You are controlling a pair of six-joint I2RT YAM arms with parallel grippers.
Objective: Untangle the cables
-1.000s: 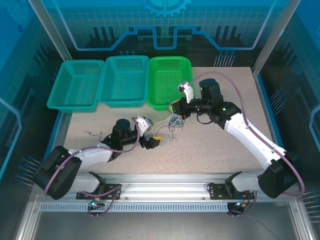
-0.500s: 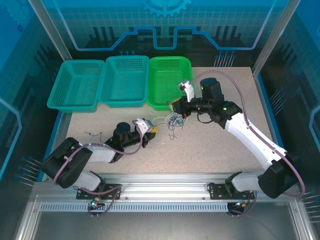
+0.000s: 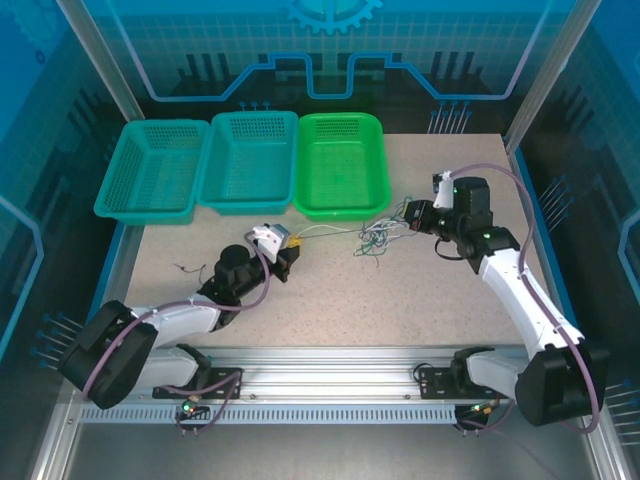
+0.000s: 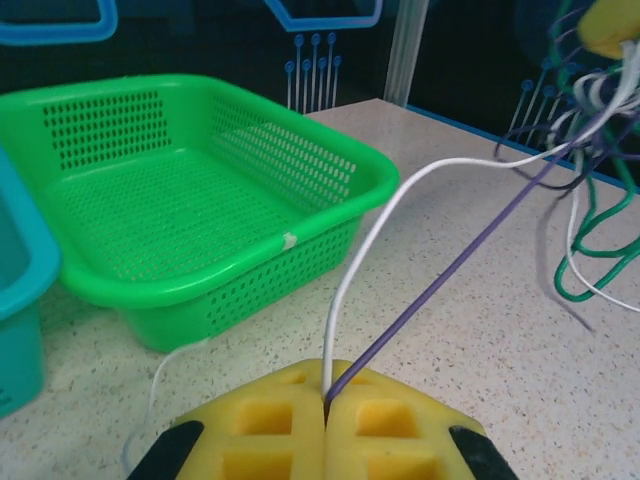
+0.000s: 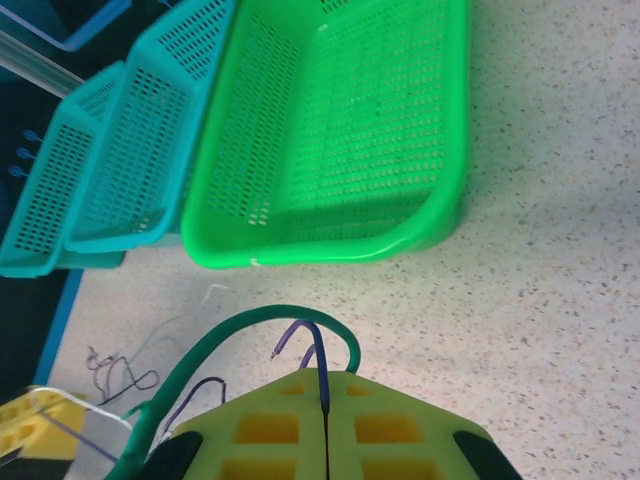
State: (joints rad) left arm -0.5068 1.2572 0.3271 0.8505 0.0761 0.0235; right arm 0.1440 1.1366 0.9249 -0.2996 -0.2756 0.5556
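Item: cables [image 3: 374, 238], tangle now stretching over the bench [image 3: 430, 300] just in front of the green basket [image 3: 384, 165]. Left pincer [image 4: 325, 400], newly clamped on white and purple strands, and right pincer [image 5: 325, 385], gripping the bundle, are pulling apart; the untangling is starting.

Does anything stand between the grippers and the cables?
Nothing visible does. The left gripper is shut on a white and a purple strand of the cables, and the right gripper is shut on a purple strand.
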